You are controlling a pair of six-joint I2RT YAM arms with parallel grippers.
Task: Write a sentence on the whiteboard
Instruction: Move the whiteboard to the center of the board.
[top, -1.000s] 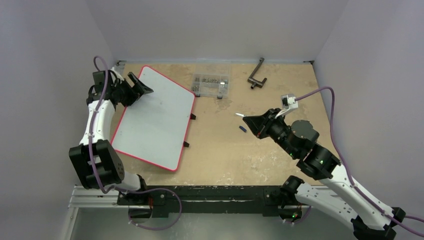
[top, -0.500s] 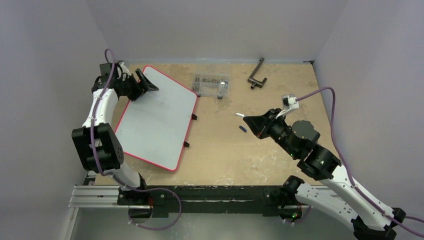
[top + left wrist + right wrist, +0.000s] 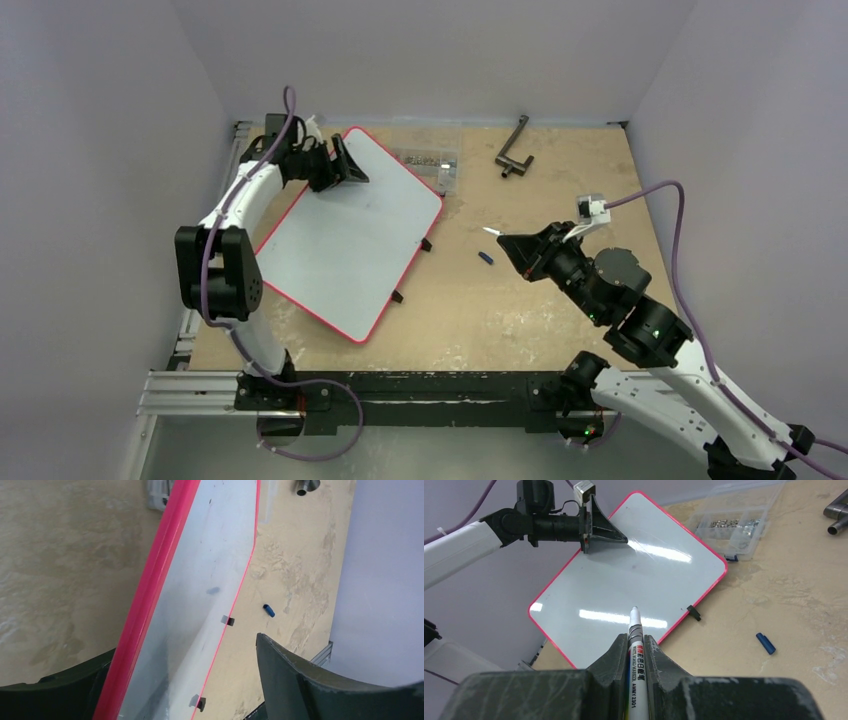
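Toward the counter's (image 3: 560, 330) far left corner lies the whiteboard (image 3: 350, 235), blank, so no sentence is on it yet and all the writing remains. The left claw (image 3: 340, 165) grips its far left rim. The right claw (image 3: 634, 655), near the right edge, pinches an uncapped marker (image 3: 634, 645). The blue cap (image 3: 486, 258) lies mid-counter.

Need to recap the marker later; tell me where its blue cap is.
The blue cap lies on the table in the top view, between the whiteboard and the right gripper.
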